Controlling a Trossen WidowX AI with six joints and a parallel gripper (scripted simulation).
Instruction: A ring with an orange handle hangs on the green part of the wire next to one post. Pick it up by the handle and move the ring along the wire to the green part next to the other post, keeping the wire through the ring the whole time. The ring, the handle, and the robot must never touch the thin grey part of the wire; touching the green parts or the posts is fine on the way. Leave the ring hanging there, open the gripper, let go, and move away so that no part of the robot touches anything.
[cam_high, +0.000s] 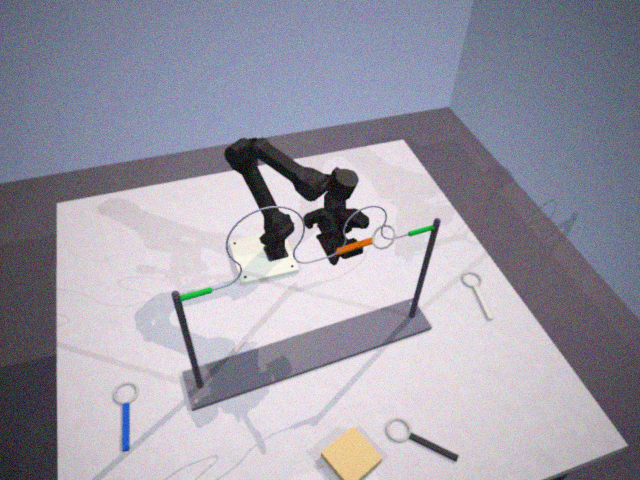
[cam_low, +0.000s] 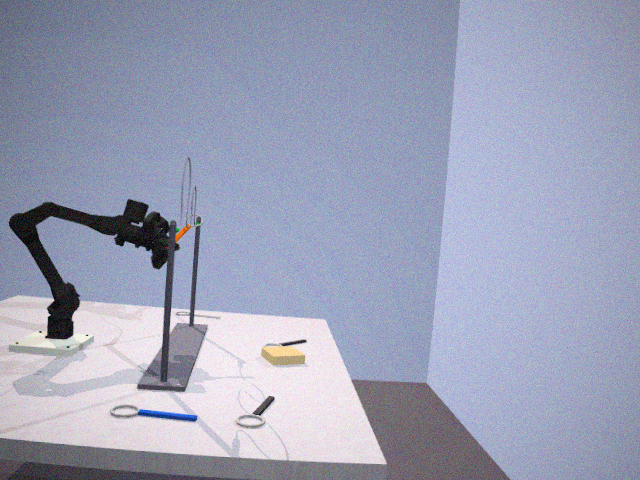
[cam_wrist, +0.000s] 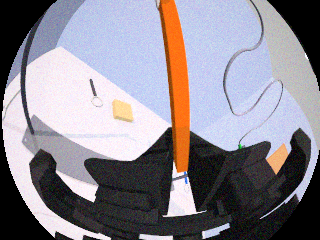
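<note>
The arm (cam_high: 255, 191) (cam_low: 43, 258) is reaching toward the wire (cam_high: 227, 242) (cam_low: 189, 170) (cam_wrist: 225, 80), its gripper (cam_high: 338, 254) (cam_low: 173, 248) (cam_wrist: 175, 131) pinching the orange handle (cam_high: 354, 245) (cam_low: 181, 233) (cam_wrist: 180, 85), while the ring (cam_high: 375, 244) (cam_low: 186, 229) is sitting around or against the thin grey stretch near the far post (cam_high: 424, 271) (cam_low: 194, 273); a small tilt or sideways drift could be making metal touch there, since the bend is tight. The top view is showing the ring beside that bend, whereas the wrist view is showing the grip but cutting the ring off

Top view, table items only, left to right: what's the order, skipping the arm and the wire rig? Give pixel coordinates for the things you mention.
Blue-handled ring (cam_high: 125, 426) (cam_low: 168, 414) → yellow block (cam_high: 351, 454) (cam_low: 282, 355) (cam_wrist: 122, 111) → black-handled ring (cam_high: 433, 446) → white-handled ring (cam_high: 481, 302)
</note>
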